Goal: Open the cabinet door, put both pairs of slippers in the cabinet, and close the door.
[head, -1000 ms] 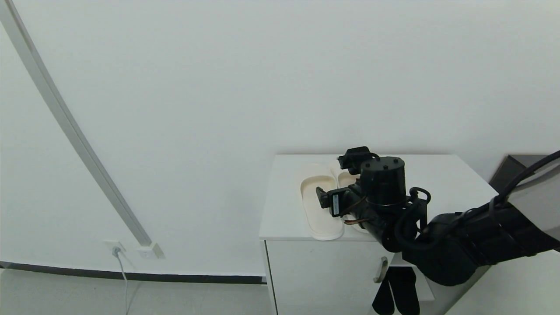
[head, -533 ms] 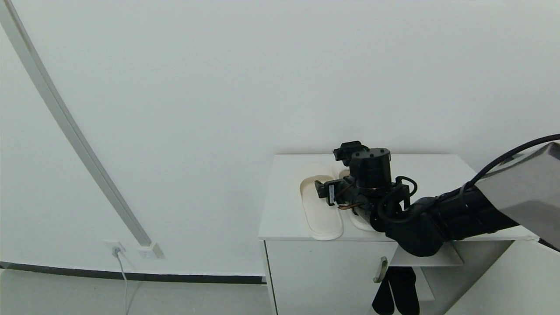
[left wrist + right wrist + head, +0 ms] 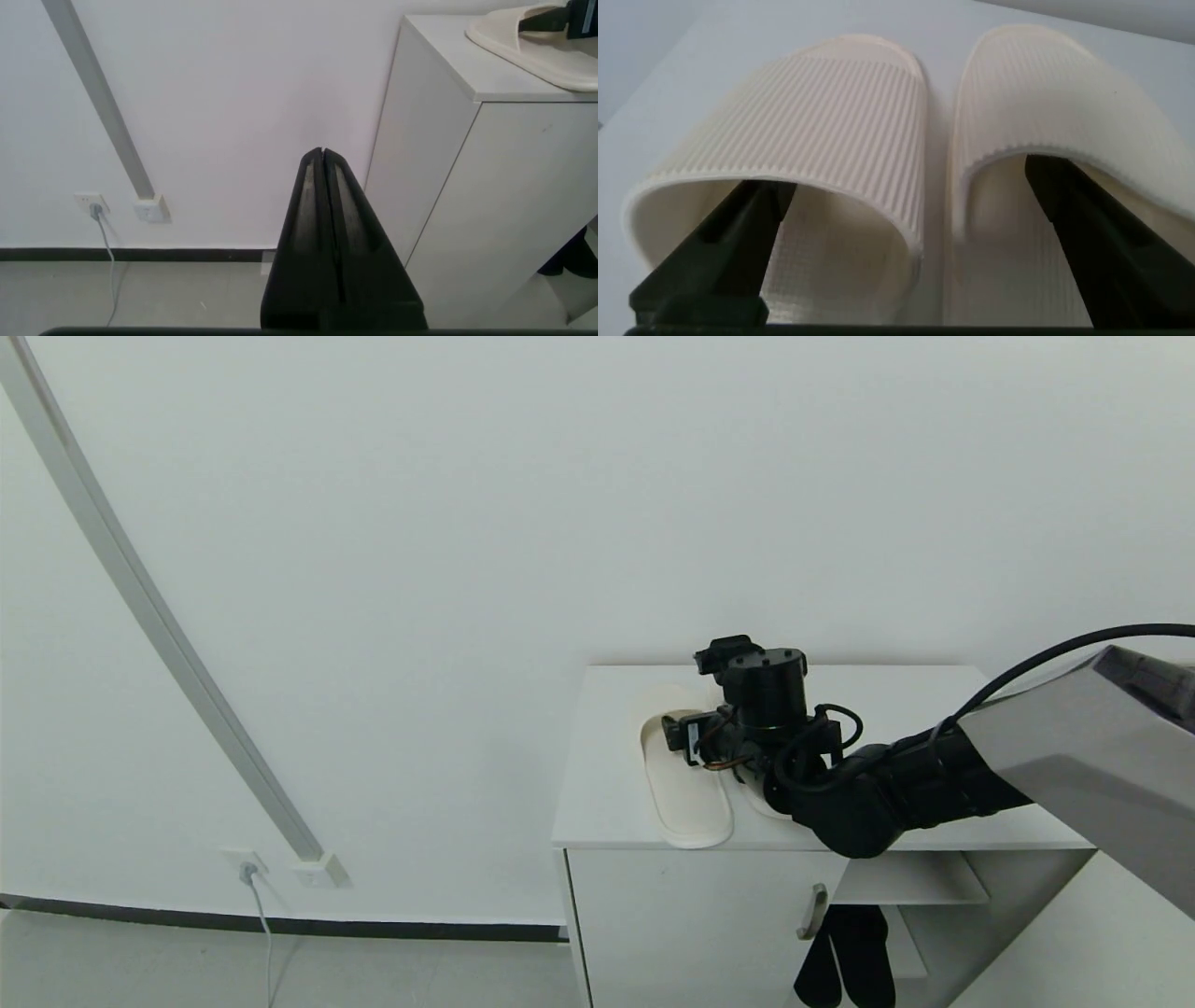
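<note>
Head view: cream slippers (image 3: 686, 793) lie side by side on top of the white cabinet (image 3: 607, 803), with the right arm (image 3: 868, 793) over them. Black slippers (image 3: 845, 961) sit inside, below a shelf. Behind are a white wall (image 3: 467, 523), a grey conduit (image 3: 140, 588) and a socket (image 3: 245, 868).

Left wrist view: left gripper (image 3: 322, 154) has its fingers pressed together, near the cabinet's side.

Right wrist view: right gripper (image 3: 904, 177) is spread, one finger under each ribbed strap.
</note>
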`<state>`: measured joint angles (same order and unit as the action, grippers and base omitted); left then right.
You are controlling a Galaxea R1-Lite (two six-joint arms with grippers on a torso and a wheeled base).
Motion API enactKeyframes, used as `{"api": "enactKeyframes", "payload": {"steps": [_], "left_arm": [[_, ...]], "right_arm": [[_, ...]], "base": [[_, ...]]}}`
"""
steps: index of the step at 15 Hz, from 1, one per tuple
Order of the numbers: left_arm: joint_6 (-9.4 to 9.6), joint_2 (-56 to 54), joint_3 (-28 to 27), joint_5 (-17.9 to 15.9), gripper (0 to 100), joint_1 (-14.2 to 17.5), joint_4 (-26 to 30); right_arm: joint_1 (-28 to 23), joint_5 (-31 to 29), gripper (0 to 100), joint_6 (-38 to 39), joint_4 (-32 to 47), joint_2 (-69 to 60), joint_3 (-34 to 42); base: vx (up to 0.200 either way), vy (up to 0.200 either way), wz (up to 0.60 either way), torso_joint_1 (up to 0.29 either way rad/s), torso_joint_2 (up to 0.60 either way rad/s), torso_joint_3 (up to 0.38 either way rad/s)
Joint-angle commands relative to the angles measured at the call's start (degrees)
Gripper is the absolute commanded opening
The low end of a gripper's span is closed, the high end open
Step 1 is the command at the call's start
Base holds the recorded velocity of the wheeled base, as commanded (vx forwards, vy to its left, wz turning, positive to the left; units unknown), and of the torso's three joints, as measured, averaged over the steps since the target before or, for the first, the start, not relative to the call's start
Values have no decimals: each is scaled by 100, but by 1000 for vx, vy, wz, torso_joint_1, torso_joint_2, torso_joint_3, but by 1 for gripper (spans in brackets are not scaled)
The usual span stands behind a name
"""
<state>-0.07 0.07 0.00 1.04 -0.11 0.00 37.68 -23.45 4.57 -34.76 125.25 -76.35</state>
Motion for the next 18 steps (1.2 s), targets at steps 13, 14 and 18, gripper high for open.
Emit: {"api": "enactKeyframes", "payload": {"steps": [13, 14, 18], "left_arm": [[-10, -7, 0, 11, 0, 2, 0], [-10, 1, 0, 19, 0, 2, 0], [-10, -7, 0, 19, 0, 2, 0]], "right_arm": [[117, -45, 0, 0, -102, -325, 322], [161, -45, 0, -9, -207, -457, 507], [363, -10, 0, 0, -497, -1037, 1280]], "base": [[0, 0, 0, 0, 0, 0], [0, 0, 0, 0, 0, 0], [0, 0, 0, 0, 0, 0]]}}
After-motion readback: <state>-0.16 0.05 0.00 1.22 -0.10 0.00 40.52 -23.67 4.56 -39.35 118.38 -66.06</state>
